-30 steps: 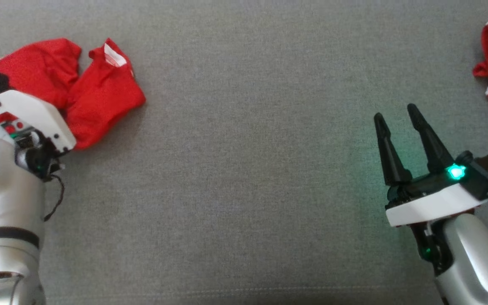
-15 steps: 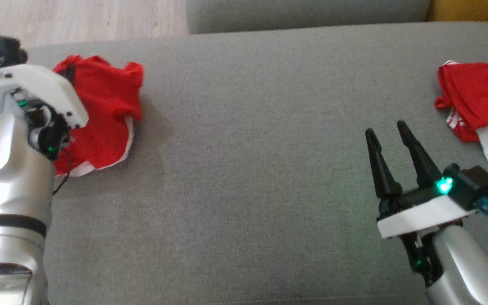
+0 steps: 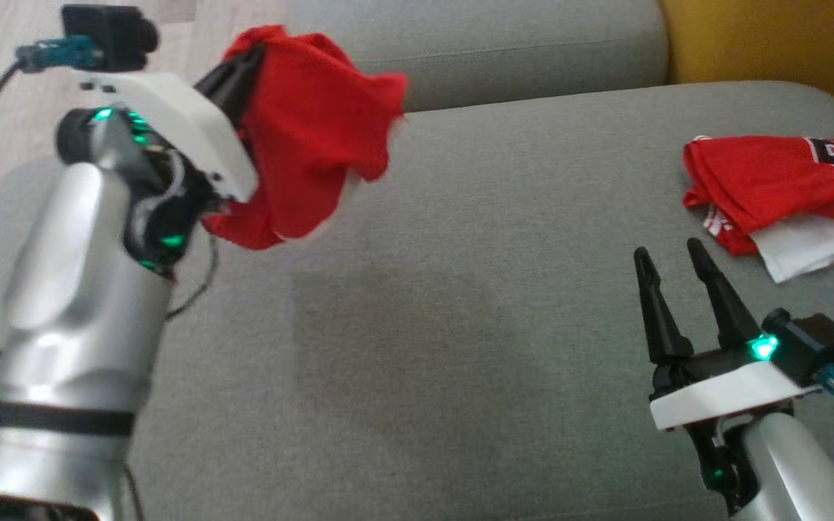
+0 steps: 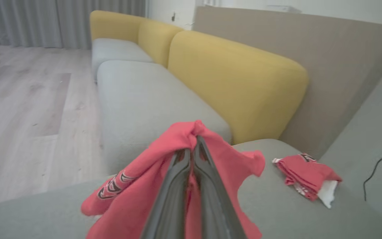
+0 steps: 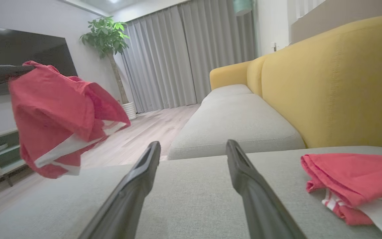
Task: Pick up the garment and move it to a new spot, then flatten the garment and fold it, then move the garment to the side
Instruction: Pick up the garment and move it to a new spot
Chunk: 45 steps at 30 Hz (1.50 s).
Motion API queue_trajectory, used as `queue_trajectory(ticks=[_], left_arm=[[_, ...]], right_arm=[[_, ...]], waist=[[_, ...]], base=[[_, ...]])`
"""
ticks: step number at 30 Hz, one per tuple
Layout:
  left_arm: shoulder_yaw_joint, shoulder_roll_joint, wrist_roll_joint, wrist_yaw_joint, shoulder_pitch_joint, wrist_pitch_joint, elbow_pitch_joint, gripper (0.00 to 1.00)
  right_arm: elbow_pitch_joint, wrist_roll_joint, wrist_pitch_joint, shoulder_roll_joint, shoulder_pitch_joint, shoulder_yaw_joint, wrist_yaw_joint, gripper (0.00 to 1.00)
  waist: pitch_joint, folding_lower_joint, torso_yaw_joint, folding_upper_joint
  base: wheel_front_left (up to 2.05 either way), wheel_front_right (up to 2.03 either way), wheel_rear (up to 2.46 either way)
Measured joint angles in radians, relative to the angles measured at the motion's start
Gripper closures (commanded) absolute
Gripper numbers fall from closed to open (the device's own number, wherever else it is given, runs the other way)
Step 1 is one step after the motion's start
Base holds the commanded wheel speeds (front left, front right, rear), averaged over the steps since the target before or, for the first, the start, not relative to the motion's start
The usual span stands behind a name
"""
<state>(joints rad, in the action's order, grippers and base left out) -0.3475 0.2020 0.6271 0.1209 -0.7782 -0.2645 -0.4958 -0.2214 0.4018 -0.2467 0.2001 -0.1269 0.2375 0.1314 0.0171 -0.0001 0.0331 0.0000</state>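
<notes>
notably, tips of the left fingers (image 4: pixel 172 189) hide inside the hanging garment (image 3: pixel 308 137).

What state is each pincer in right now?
Left pincer: closed, holding the red garment.
Right pincer: open, holding nothing.

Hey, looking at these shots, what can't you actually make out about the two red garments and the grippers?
- Left gripper tips, head view: buried in the held red garment.
- Its print, left wrist view: crumpled and blurred.
- Second red garment, head view: cut by the right edge; lettering unreadable.
</notes>
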Motion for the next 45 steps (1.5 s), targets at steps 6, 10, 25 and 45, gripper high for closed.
queue_trajectory(ticks=[6,10,25,45], left_arm=[[-0.028,-0.071,0.007,-0.073,0.156,0.052,0.194,1.00],[-0.031,-0.112,0.023,-0.075,0.301,0.142,0.154,1.00],[-0.095,-0.139,0.036,-0.005,0.320,0.422,-0.118,0.00],[0.039,0.007,-0.177,-0.355,0.784,0.514,0.485,0.00]], right_arm=[[0.017,-0.006,0.001,-0.001,0.008,-0.016,0.000,0.00],[0.019,-0.006,0.002,-0.002,0.016,-0.014,0.000,0.00],[0.010,0.002,0.002,0.002,0.015,-0.005,0.000,0.00],[0.041,0.002,0.007,-0.001,0.119,-0.041,0.000,0.00]], waist=[[-0.007,0.0000,0.042,0.0000],[-0.023,0.0000,0.069,0.0000],[-0.042,0.0000,0.058,0.0000],[0.004,0.0000,-0.009,0.0000]], base=[[0.00,0.00,0.00],[0.00,0.00,0.00],[0.00,0.00,0.00],[0.00,0.00,0.00]])
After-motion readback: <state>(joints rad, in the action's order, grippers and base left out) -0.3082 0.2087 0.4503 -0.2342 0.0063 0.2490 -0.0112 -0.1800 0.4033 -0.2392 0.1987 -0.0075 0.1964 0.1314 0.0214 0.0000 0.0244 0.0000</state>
